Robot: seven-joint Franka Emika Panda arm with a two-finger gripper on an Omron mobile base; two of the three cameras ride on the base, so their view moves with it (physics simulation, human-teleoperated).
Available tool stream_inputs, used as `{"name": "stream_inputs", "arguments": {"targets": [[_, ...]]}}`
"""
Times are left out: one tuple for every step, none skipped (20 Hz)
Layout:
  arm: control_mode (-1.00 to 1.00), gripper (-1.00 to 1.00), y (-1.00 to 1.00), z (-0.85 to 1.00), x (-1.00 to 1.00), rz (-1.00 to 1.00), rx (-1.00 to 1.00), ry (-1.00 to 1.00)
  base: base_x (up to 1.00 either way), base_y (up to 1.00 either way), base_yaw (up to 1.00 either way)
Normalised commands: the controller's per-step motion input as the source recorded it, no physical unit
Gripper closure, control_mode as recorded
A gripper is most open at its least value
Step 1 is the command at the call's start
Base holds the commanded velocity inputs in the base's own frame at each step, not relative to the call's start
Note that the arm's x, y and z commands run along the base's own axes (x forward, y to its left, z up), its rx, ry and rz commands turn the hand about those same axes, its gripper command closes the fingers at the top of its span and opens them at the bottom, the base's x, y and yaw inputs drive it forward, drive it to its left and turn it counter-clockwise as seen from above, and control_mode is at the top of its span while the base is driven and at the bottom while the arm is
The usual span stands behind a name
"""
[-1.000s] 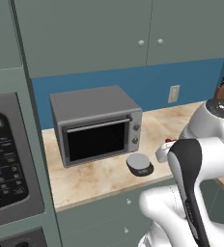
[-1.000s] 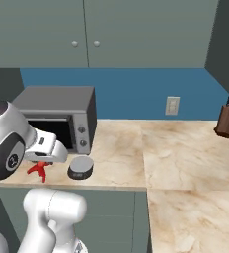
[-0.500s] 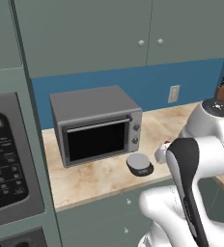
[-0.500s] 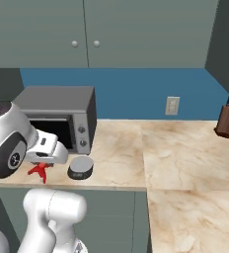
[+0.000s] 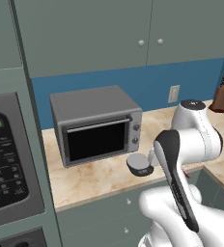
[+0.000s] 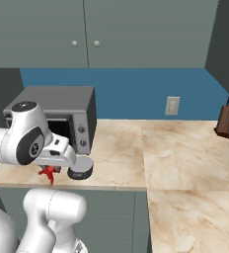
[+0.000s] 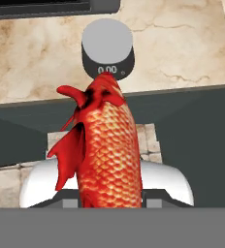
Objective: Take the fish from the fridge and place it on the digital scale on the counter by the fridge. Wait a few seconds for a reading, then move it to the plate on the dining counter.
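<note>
My gripper (image 7: 109,202) is shut on the fish (image 7: 107,150), an orange-red scaled fish with red fins that points away from the hand. The fish's head reaches toward the digital scale (image 7: 108,48), a round dark device with a light grey top and a lit display. In the right base view the fish (image 6: 49,172) hangs under the white hand at the front edge of the counter (image 6: 121,163), just left of the scale (image 6: 80,168) and not touching it. In the left base view the scale (image 5: 140,164) sits beside the hand.
A grey toaster oven (image 5: 97,123) stands on the counter directly behind the scale. A knife block (image 6: 228,121) sits far right by the blue wall. Grey-green upper cabinets (image 6: 87,29) hang overhead. A tall oven panel (image 5: 7,159) bounds the left side.
The hand has moved a little to the right with the fish, closer to the scale. The scale and toaster oven have stayed put.
</note>
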Motion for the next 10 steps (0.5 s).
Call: {"name": "stream_inputs", "arguments": {"targets": [[-1.00, 1.00, 0.00, -0.74, 0.11, 0.00, 0.14, -0.04, 0.00, 0.00, 0.00], [-1.00, 1.00, 0.00, -0.71, 0.06, 0.00, 0.18, -0.09, 0.00, 0.00, 0.00], [-1.00, 1.00, 0.00, -0.64, 0.08, 0.00, 0.20, -0.12, 0.00, 0.00, 0.00], [-1.00, 1.00, 0.00, -0.45, 0.21, 0.00, 0.18, -0.09, 0.00, 0.00, 0.00], [-1.00, 1.00, 0.00, -0.34, 0.36, 0.00, 0.18, -0.07, 0.00, 0.00, 0.00], [-1.00, 1.00, 0.00, -0.23, 0.53, 0.00, 0.16, -0.04, 0.00, 0.00, 0.00], [-1.00, 1.00, -0.04, -0.06, 0.64, 0.00, 0.14, -0.03, 0.00, 0.00, 0.00], [-1.00, 1.00, -0.16, 0.00, 0.64, 0.00, 0.11, 0.00, 0.00, 0.00, 0.00], [-1.00, 1.00, -0.12, 0.00, 0.56, 0.00, 0.03, 0.00, 0.00, 0.00, 0.00], [-1.00, 1.00, -0.11, 0.09, 0.56, 0.00, 0.00, 0.00, 0.00, 0.00, 0.00]]}}
